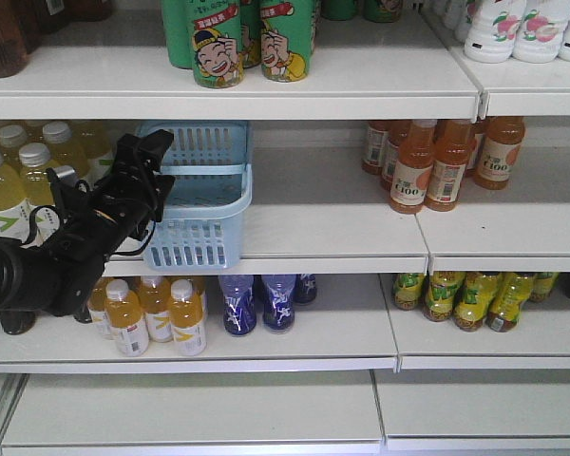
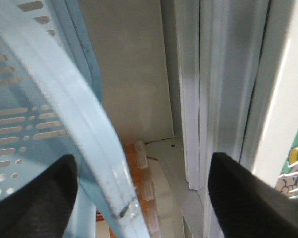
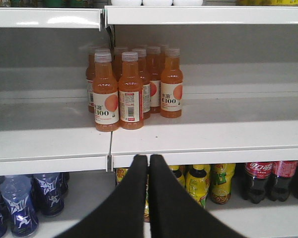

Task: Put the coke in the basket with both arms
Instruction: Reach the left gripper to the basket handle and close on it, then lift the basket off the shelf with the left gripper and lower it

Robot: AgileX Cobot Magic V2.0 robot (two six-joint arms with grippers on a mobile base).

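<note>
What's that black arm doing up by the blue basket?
The robot's left claw is open at the blue basket on the middle shelf. The basket's handle passes between its fingers, not yet gripped. Its right claw is shut and empty, pointing at a cluster of orange drink bottles.

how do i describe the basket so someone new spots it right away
Go to the middle shelf of the white rack, left bay. Between the yellow drink bottles at far left and the orange bottles to the right sits the basket. It is the only non-bottle there: light blue plastic with slotted sides, the black left gripper at its left rim.
</note>
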